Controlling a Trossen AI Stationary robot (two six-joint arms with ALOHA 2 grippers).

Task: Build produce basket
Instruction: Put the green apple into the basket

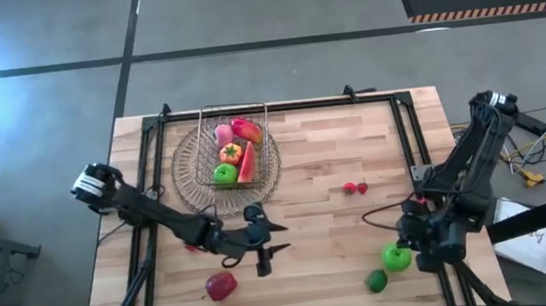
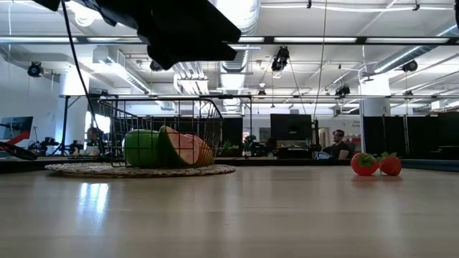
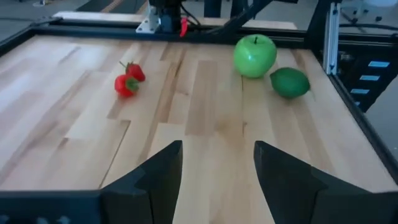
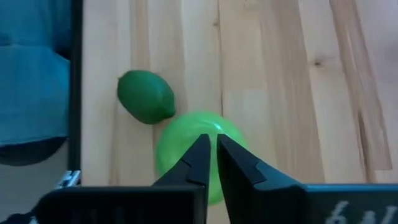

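The wire basket (image 1: 237, 146) is sitting on the woven mat (image 1: 191, 176) at the table's (image 1: 313, 260) far edge, already holding a green apple (image 1: 225, 174), watermelon slice (image 1: 247, 162), peach (image 1: 223, 135) and two more pieces too bunched to name. Toward the near edge from the basket, the left gripper (image 1: 274, 243) is hovering with fingers spread and holding nothing; bare wood is lying open ahead of it. A red apple (image 1: 221, 286) is resting just nearer than that gripper. Two red berries (image 1: 356, 188) are sitting well right of the basket, mid-table. The right gripper (image 1: 409, 240) is hanging over a second green apple (image 1: 397, 257) near the right front corner, fingers nearly together above it, not gripping; its fingers are hiding the apple's middle. A dark green piece (image 1: 377, 282) is lying just beside that apple, close to the table's frame rail (image 4: 76, 93).
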